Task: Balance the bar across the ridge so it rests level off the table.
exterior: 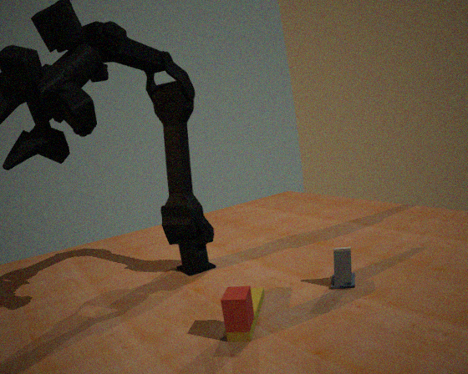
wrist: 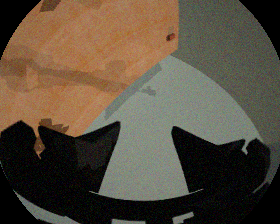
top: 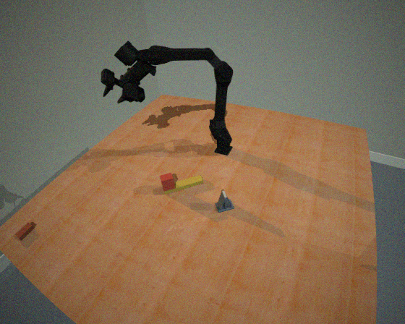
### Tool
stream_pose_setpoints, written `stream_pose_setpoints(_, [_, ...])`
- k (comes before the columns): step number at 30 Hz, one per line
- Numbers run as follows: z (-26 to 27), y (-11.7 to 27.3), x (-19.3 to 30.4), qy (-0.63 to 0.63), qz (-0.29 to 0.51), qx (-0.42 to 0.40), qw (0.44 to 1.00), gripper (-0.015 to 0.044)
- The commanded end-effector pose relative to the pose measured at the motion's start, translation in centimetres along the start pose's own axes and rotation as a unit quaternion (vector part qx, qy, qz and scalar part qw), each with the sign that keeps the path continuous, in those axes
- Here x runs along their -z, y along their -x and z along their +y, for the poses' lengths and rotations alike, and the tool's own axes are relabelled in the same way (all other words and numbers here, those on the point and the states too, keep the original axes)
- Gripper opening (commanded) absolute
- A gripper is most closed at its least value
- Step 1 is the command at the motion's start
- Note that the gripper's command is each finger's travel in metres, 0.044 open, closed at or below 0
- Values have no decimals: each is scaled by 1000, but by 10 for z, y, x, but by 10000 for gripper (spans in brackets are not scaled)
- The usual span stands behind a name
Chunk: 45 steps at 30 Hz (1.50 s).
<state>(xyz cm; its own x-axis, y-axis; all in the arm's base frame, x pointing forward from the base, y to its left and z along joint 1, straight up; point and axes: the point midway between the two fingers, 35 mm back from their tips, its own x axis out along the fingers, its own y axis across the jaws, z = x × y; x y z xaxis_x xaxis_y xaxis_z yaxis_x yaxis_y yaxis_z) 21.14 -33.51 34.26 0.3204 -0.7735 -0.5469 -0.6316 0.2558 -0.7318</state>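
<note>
Though off the ridge [top: 222, 202] [exterior: 343, 268], bar [top: 189, 182] [exterior: 239, 336] under red block [top: 167, 181] [exterior: 237, 313]

We are looking at a broad orange-brown wooden table [top: 276, 260] [exterior: 361, 334] [wrist: 101, 45] whose surface is showing faint plank lines and soft grain. Behind it, a plain grey-green wall [top: 294, 54] [exterior: 236, 125] [wrist: 151, 165] is rising, and in the exterior view it is meeting a tan-brown wall [exterior: 382, 104] at an upright corner. Beyond the table's edge we are seeing a dark blue-grey floor [top: 395, 231], with a pale baseboard [top: 395, 160] running along the wall's foot. Dim light is casting long, overlapping shadows across the wood.
</note>
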Motion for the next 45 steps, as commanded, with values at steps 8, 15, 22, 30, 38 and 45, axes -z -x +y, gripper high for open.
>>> stream_pose_setpoints(8, [25, -5, -84, 138, -117, -54, 982, 315])
stream_pose_setpoints(15, [44, 5, -133, 227, -188, -78, 952, 315])
stream_pose_setpoints(22, [66, 21, -176, 315, -255, -97, 909, 315])
stream_pose_setpoints(30, [96, 44, -218, 412, -326, -115, 843, 315])
stream_pose_setpoints(38, [127, 73, -249, 501, -389, -130, 762, 315])
stream_pose_setpoints(45, [156, 99, -269, 571, -437, -141, 680, 315])
